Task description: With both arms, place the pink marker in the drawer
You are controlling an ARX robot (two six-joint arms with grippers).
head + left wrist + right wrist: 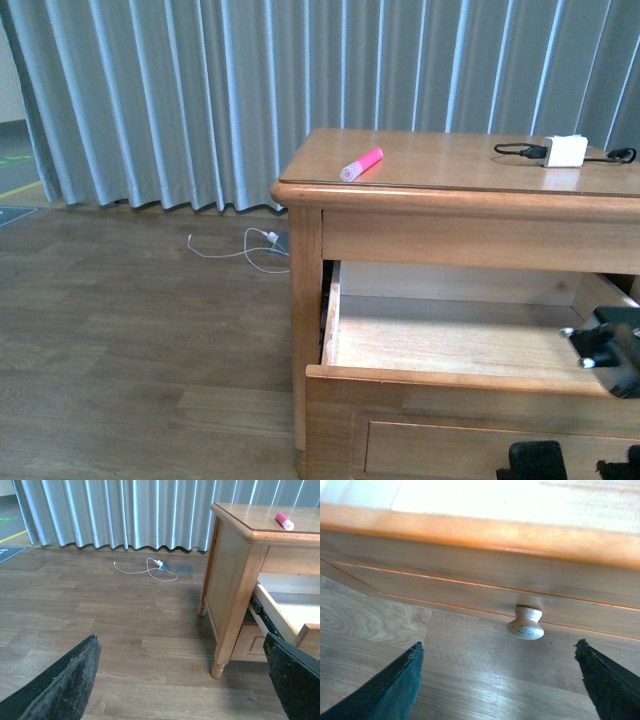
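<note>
- Pink marker point(361, 164): lies on its side on top of the bench point(440, 165), near the front left corner, with the paler cap end towards the front edge. It is outside the drawer point(450, 335) and well apart from both claws.
- Writing: a green and yellow floor marking point(7, 552) shows near the curtain point(200, 90); any text on it is too small for us to read.
- Left claw point(181, 637): fingers apart, holding nothing. It hovers over the wooden floor point(125, 625), off the left side of the bench.
- Right claw point(498, 644): fingers spread wide, holding nothing. The round pale knob point(525, 625) sits between them and touches neither finger.
- Right arm point(610, 355): in the front view we see its black parts over the front right corner of the drawer.
- Drawer: the upper one, pulled out. The part of the interior we can see is bare pale wood.
- Bench top, right side: a white charger block point(566, 151) with a black cable point(515, 150).
- Floor by the curtain: a loose white cable point(240, 250).
</note>
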